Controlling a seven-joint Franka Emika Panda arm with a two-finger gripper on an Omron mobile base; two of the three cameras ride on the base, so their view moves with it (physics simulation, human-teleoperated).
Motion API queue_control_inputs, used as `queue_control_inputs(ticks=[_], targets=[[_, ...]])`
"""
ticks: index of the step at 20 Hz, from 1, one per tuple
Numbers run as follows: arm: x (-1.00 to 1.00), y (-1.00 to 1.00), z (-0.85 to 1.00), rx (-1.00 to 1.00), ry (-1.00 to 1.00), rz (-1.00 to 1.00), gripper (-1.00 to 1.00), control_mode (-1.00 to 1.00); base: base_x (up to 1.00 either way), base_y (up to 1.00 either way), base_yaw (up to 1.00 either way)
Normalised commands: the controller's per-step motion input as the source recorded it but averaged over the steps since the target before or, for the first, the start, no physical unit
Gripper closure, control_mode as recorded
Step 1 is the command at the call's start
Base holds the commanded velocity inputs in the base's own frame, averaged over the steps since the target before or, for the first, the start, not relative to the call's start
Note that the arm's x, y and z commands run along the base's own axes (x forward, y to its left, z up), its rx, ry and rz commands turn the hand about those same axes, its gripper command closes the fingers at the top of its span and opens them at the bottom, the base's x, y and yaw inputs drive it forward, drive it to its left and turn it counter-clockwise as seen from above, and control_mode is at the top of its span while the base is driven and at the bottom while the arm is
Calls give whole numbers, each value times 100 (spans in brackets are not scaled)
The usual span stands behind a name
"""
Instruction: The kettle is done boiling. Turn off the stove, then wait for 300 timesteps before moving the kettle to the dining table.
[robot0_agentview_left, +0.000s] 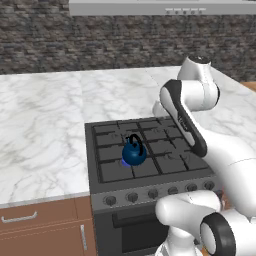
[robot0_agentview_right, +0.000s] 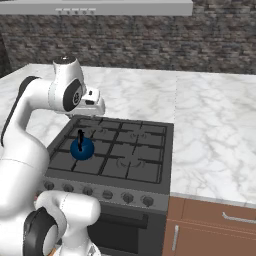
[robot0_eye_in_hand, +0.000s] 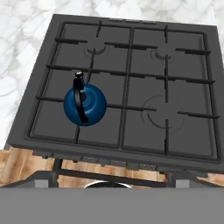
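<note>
My gripper (robot0_eye_in_hand: 112, 177) sits wide open, holding nothing, high over the stove (robot0_eye_in_hand: 183, 144). The kettle (robot0_eye_in_hand: 85, 104) rests left of frame centre on the front-left burner; knobs (robot0_agentview_left: 152, 193) lie below, along the front.

The arm (robot0_agentview_left: 200, 130) is shiny white and made of fat round parts, with black bands at its bends.
</note>
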Motion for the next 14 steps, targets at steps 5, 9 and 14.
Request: queue_control_inputs(ticks=[5, 9, 14], targets=[[-3, 20, 0, -3, -9, 5, -100, -100, 0, 0, 0], [0, 27, 1, -4, -7, 8, -100, -100, 0, 0, 0], [0, 34, 2, -6, -5, 9, -100, -100, 0, 0, 0]])
